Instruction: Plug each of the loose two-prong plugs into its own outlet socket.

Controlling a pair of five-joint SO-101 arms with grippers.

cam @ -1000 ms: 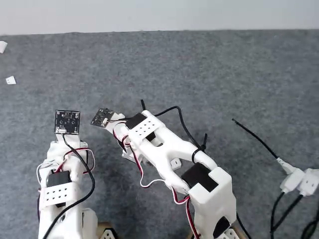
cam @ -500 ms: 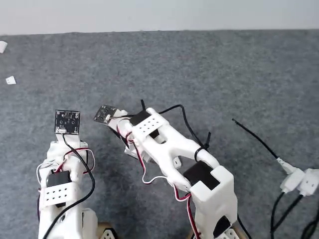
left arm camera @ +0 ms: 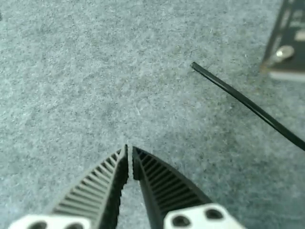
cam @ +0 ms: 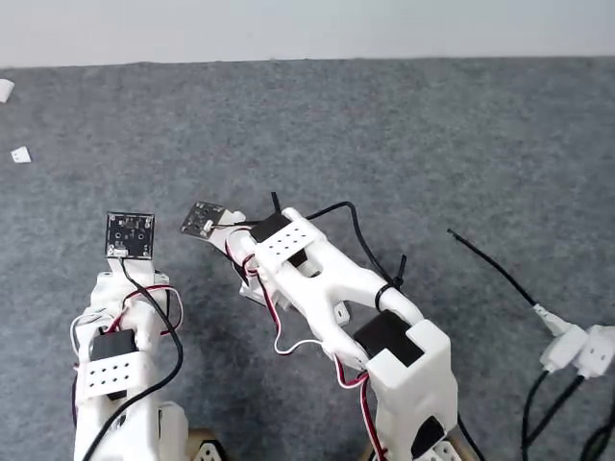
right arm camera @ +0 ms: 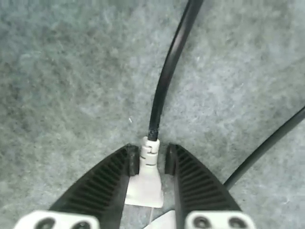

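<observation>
Two white jointed robot arms: left arm (cam: 120, 370), right arm (cam: 332, 283). Two grippers with black ribbed fingers: left gripper (left arm camera: 128, 151), right gripper (right arm camera: 151, 160). One white plastic two-prong plug (right arm camera: 145, 183) between the right gripper's fingers. Two black round cords by that gripper: plug's cord (right arm camera: 167, 81), second cord (right arm camera: 267, 143). Two white plastic connector blocks well off its outer side: nearer block (cam: 560, 348), farther block (cam: 598, 351). Two small white scraps far beyond the left gripper: upper scrap (cam: 4, 90), lower scrap (cam: 21, 155).

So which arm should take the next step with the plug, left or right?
Right. The right gripper has the white plug between its open fingers, its black cord trailing off. The left gripper is shut on nothing, over the grey carpet.
</observation>
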